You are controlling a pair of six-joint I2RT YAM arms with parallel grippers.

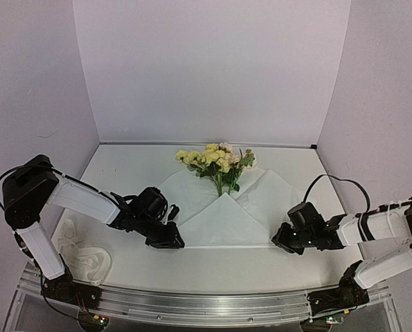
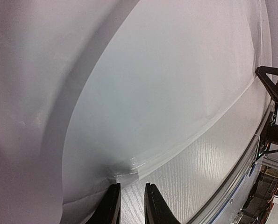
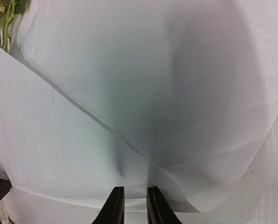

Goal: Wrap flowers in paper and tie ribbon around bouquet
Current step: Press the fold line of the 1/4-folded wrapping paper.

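The flowers [image 1: 216,160], yellow and cream with green stems, lie at the back middle of the table on the white paper [image 1: 223,221]. The paper's near corner is folded up into a triangle over the stems. My left gripper [image 1: 177,242] sits low at the fold's left corner. In the left wrist view its jaws [image 2: 129,205] stand slightly apart, with bare table between them and the paper [image 2: 167,93] corner just ahead. My right gripper [image 1: 277,243] is at the right corner. Its jaws [image 3: 134,205] are narrowly open at the paper [image 3: 129,93] edge. The ribbon [image 1: 88,261] lies coiled at the near left.
White walls close off the back and both sides. A metal rail [image 1: 206,304] runs along the near edge, where the arm bases are bolted. Green stems [image 3: 3,18] show at the top left of the right wrist view.
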